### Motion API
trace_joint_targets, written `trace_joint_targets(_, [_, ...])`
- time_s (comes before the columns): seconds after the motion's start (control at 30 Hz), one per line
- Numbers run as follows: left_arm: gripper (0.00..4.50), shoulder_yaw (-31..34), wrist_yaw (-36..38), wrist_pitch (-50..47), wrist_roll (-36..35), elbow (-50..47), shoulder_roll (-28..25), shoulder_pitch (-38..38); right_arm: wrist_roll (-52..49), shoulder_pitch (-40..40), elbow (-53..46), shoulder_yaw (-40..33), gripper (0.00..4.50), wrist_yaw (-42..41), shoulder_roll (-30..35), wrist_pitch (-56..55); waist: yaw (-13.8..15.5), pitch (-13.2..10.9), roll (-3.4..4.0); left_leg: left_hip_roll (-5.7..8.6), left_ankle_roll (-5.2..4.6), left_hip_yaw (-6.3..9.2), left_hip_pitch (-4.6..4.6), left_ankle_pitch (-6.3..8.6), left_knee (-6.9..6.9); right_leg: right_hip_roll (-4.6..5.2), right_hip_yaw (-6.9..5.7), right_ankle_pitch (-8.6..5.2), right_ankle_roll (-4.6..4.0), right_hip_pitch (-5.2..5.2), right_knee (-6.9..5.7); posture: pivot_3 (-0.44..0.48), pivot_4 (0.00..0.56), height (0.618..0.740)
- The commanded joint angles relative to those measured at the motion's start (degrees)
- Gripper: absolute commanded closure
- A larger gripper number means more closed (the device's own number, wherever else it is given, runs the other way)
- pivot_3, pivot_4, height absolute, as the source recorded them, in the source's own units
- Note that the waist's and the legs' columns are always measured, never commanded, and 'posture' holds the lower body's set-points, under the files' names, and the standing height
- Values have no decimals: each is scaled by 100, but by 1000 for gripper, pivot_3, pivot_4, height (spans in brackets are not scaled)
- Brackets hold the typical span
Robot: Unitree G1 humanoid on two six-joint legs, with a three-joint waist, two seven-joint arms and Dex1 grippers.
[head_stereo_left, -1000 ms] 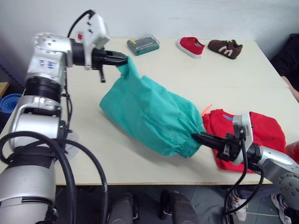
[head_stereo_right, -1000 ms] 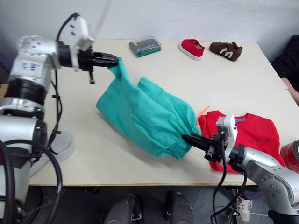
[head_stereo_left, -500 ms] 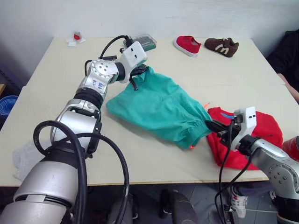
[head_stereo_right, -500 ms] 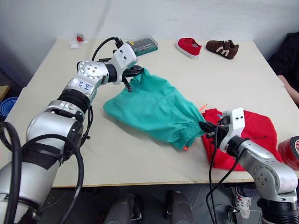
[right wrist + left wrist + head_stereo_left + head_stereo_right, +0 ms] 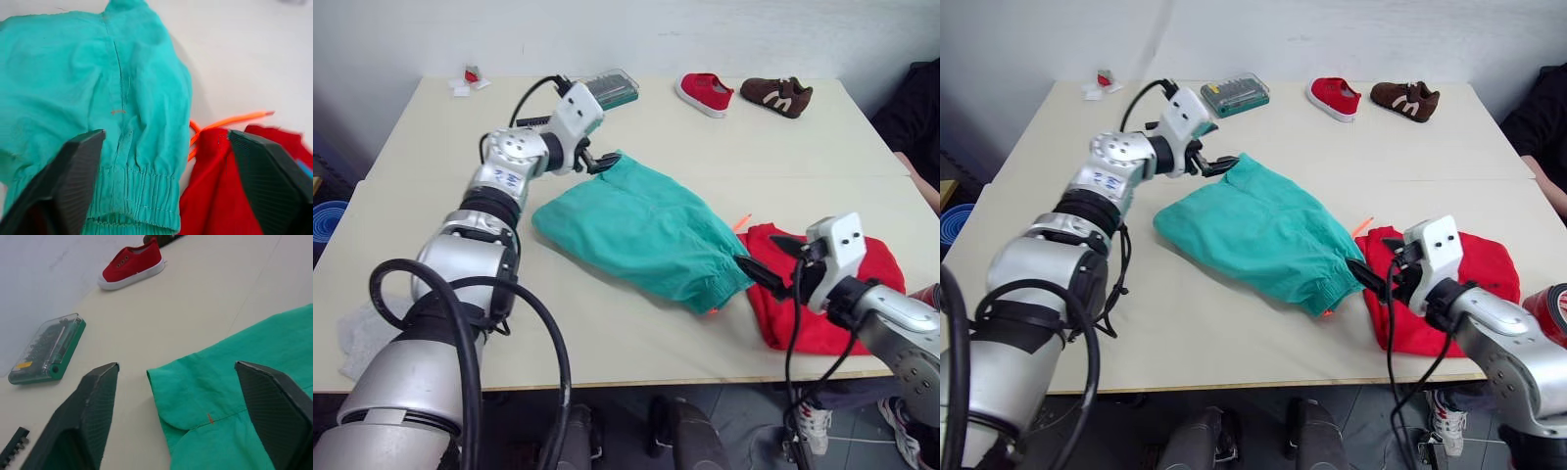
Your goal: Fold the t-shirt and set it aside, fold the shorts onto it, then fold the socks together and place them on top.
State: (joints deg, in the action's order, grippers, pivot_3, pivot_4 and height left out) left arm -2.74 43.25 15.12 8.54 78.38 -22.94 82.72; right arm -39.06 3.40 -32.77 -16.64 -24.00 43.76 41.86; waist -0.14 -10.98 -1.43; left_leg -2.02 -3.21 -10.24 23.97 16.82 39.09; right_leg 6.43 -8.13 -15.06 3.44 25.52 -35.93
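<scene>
The teal shorts (image 5: pixel 641 233) lie spread flat mid-table, their gathered waistband (image 5: pixel 139 196) touching the folded red t-shirt (image 5: pixel 847 289) at the right. An orange drawstring (image 5: pixel 230 120) sticks out between them. My left gripper (image 5: pixel 604 163) is open at the shorts' far leg hem; that corner (image 5: pixel 195 396) lies on the table between its fingers. My right gripper (image 5: pixel 756 258) is open just over the waistband, holding nothing. The light grey socks (image 5: pixel 354 331) lie at the table's front left edge.
At the back of the table (image 5: pixel 607 333) lie a green bit-set case (image 5: pixel 610 88), a red shoe (image 5: pixel 704 95) and a brown shoe (image 5: pixel 776 96). A red tape roll (image 5: pixel 1549 315) sits at the right edge. A person's dark sleeve (image 5: pixel 918 113) shows far right.
Both grippers have opened and let go of the shorts, which have dropped from a stretched hold to lie flat on the table.
</scene>
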Motion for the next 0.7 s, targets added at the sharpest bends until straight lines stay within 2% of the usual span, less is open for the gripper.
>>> trace_joint_targets(0.03, [6, 26, 1181, 1020, -151, -576, -338, -147, 568, -325, -769, -130, 0, -377, 432, -530, 2, 0, 0, 1, 1, 0, 0, 0, 0, -1, -1, 0, 0, 0, 1, 0, 150, 740])
trace_joint_targets(0.17, [6, -100, 2923, 1880, -404, -1232, -823, -942, 969, -811, -1411, 1, 0, -819, 736, -952, -8, 3, 5, 4, 1, -2, -5, 0, 1, 3, 4, 0, 0, -1, 6, 0, 150, 740])
trace_joint_targets(0.27, [6, -359, 3395, 2479, -208, -1518, -1345, -1718, 2231, -1268, -1653, 926, 0, -1292, 1323, -1863, -32, 3, 5, 1, 5, -11, -15, -1, 2, 1, 14, 0, -1, -3, 1, 0, 150, 740])
trace_joint_targets(0.43, [6, -825, 2957, 3257, 382, -1416, -1691, -2074, 3502, -1005, -1188, 2093, 0, -1231, 1264, -2493, 19, 1, -15, -3, 4, -14, -20, -1, 8, 8, 20, -1, -2, -4, -2, 0, 150, 740])
trace_joint_targets(0.53, [6, -927, 2303, 3231, 626, -1201, -1555, -1941, 4356, -601, -815, 2850, 0, -1189, 1076, -2698, 85, 3, -17, 15, -16, -4, -17, 6, 11, 27, 21, 4, 6, -7, 0, 0, 150, 740])
trace_joint_targets(0.7, [6, -1149, 1448, 3212, 1035, -938, -1329, -1684, 5482, -40, -164, 3384, 0, -885, 578, -2652, 100, 3, -18, 17, -26, -1, 3, 9, 23, 28, 18, 9, 15, -1, 2, 0, 150, 740])
